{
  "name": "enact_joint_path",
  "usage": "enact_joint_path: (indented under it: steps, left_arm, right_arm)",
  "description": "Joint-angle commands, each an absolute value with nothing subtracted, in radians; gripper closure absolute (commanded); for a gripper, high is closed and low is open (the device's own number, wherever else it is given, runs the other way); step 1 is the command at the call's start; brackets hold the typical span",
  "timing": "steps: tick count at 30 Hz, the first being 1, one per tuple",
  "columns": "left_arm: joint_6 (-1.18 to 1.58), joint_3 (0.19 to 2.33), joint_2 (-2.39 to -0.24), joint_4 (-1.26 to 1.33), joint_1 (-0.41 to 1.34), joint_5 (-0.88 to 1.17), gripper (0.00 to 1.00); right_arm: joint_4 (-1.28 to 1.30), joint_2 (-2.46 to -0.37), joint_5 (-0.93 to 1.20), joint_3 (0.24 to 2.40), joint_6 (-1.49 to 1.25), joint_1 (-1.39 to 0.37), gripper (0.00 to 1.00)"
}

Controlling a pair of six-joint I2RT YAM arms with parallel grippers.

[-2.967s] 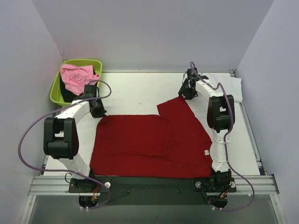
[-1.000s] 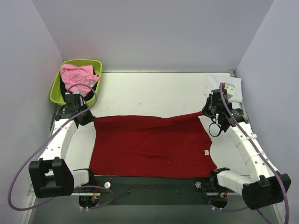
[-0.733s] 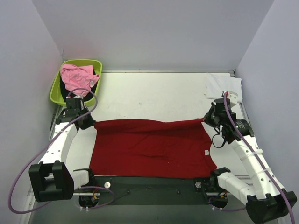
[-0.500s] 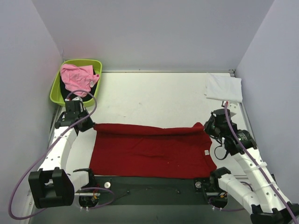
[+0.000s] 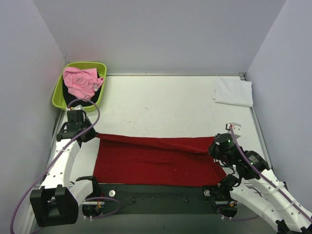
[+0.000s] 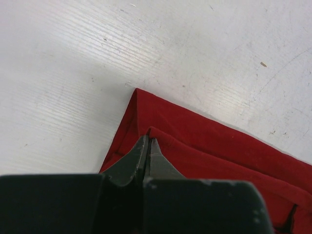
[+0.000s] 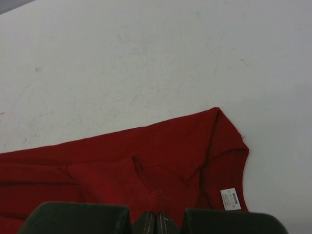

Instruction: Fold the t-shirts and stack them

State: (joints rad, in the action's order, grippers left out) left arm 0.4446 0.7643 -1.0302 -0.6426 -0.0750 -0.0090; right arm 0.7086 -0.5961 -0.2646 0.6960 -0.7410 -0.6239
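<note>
The deep red t-shirt (image 5: 156, 163) lies as a wide folded band near the table's front edge. My left gripper (image 5: 92, 134) is shut on its upper layer at the left corner; in the left wrist view the gripper (image 6: 147, 142) pinches a red cloth edge (image 6: 219, 151). My right gripper (image 5: 215, 149) is shut on the upper layer at the right end; in the right wrist view the gripper (image 7: 157, 215) holds a small red pucker (image 7: 146, 146). A folded white t-shirt (image 5: 234, 91) lies at the back right. The pink t-shirt (image 5: 80, 80) sits on a black one (image 5: 73, 100) in the tub.
The lime-green tub (image 5: 85, 64) stands at the back left corner. A white label (image 7: 230, 199) shows on the red shirt's right edge. A metal rail (image 5: 161, 192) with both arm bases runs along the near edge. Walls close in the back and both sides.
Both grippers have drawn the red shirt's far edge toward the near edge, folding it over itself. The red band is now narrower. Both arms have drawn back toward their bases.
</note>
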Motion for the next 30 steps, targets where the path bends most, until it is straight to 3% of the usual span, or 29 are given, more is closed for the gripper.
enact_joint_path:
  steps: [1,16,30]
  left_arm:
    - [0.456,0.767,-1.005,-0.635,-0.083,-0.037,1.00]
    - [0.460,0.773,-0.970,-0.660,-0.081,0.000,1.00]
    - [0.566,0.835,-0.947,-0.919,-0.083,0.087,1.00]
  right_arm:
    - [0.808,-0.571,-0.365,0.664,-0.850,-0.701,1.00]
    - [1.040,-0.565,-0.492,0.684,-1.141,-0.939,1.00]
    - [1.042,-0.673,-0.537,0.738,-1.140,-0.942,1.00]
